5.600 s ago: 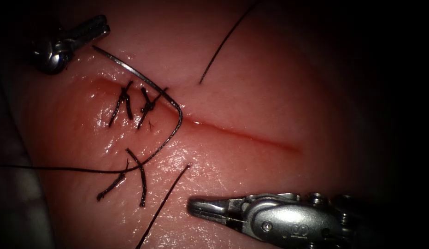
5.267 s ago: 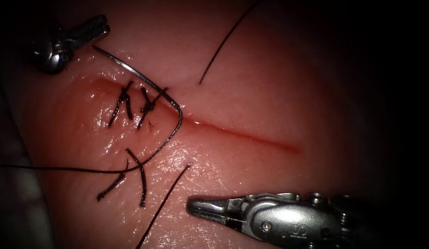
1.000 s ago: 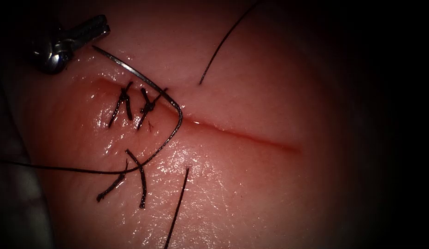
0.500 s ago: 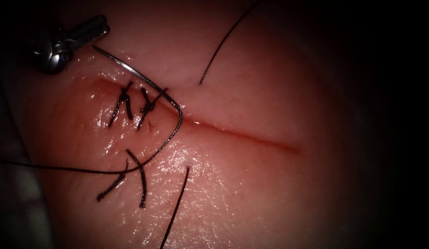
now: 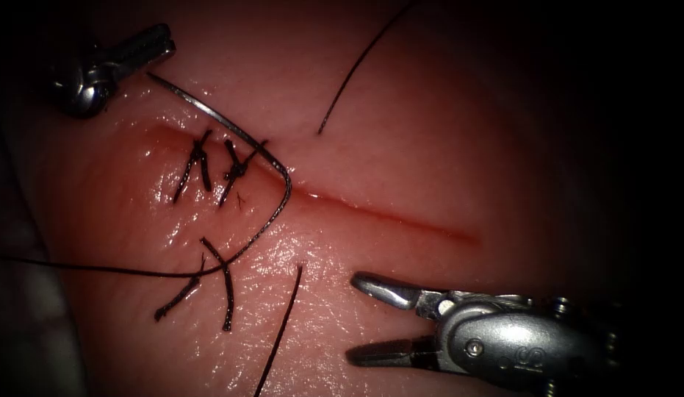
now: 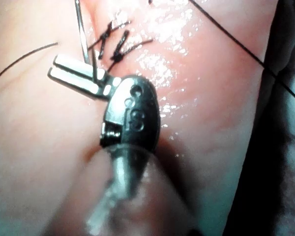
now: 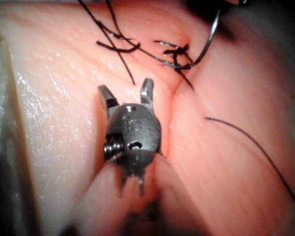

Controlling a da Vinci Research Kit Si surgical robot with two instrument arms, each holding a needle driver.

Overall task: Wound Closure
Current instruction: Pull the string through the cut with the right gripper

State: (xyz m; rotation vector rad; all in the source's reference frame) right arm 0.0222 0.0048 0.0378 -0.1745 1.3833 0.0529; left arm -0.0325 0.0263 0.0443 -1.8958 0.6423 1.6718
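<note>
The tissue (image 5: 400, 132) carries a cut (image 5: 386, 215) that runs from upper left to lower right. Two knotted stitches (image 5: 217, 165) close its left end. The curved needle (image 5: 283, 176) lies on the tissue across the cut, not in it. One end of it lies beside my left tool (image 5: 167, 44), whose jaws are shut but not on it, as the left wrist view shows at the needle (image 6: 82, 34) and left tool (image 6: 53, 67). Thread (image 5: 99, 269) trails left from the other end. My right tool (image 5: 354, 318) hovers open, holding nothing, near a thread strand (image 5: 283, 323). The right wrist view has the right tool (image 7: 126, 93).
Another thread strand (image 5: 356, 73) rises from the tissue beyond the cut. Cut thread ends (image 5: 209, 287) lie left of the near strand. Dark cloth (image 5: 18, 331) borders the tissue on the left. Wet, shiny tissue surrounds the stitches (image 7: 174, 51).
The right tool, out of the picture a second ago, has come in from the lower right with open jaws. Left tool and needle have stayed put.
</note>
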